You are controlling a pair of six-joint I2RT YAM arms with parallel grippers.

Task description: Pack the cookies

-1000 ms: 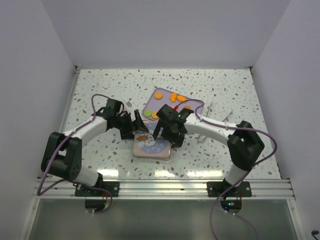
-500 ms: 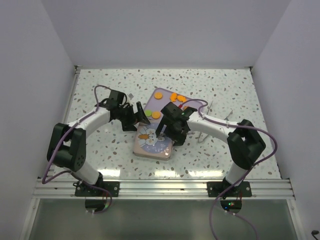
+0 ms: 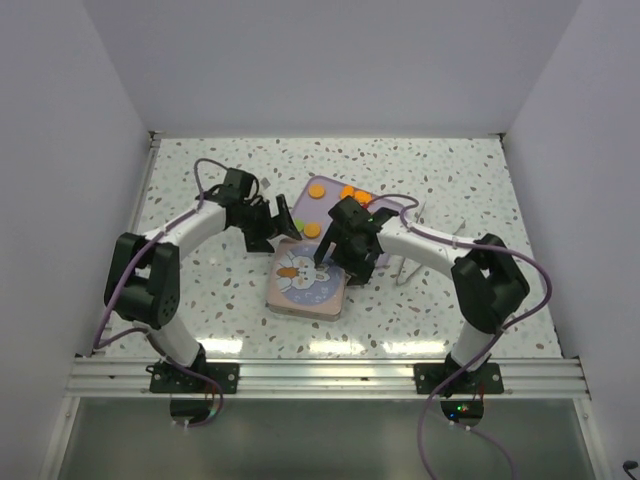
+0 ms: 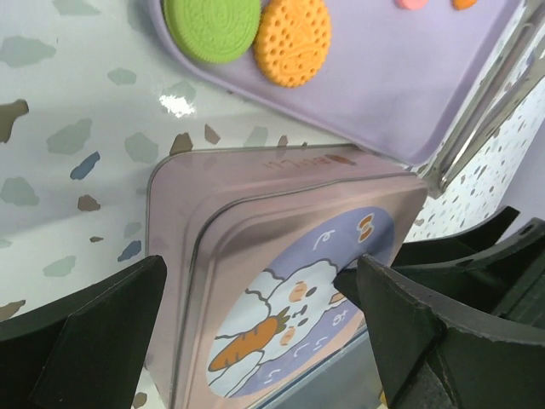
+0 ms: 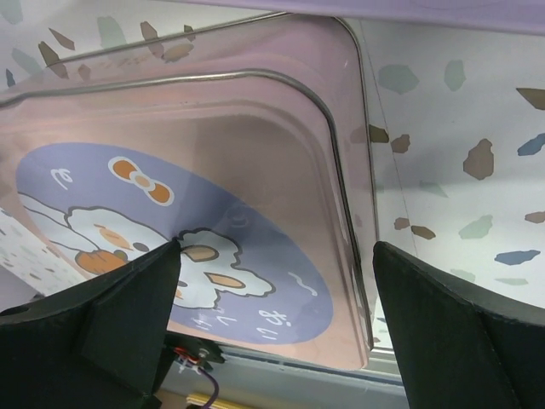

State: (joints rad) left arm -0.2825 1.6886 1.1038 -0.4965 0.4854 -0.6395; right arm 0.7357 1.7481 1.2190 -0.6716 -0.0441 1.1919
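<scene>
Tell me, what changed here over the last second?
The left claw and right claw, both open and empty, moved farther back toward the tray, uncovering more of the tin. Tin, tray and cookies stayed put.

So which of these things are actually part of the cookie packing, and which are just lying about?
Part of the job: cookies, lilac tray they lie on, closed bunny tin, left gripper and right gripper, both open.
Just lying about, it seems: pale wire frame right of the tray.
</scene>
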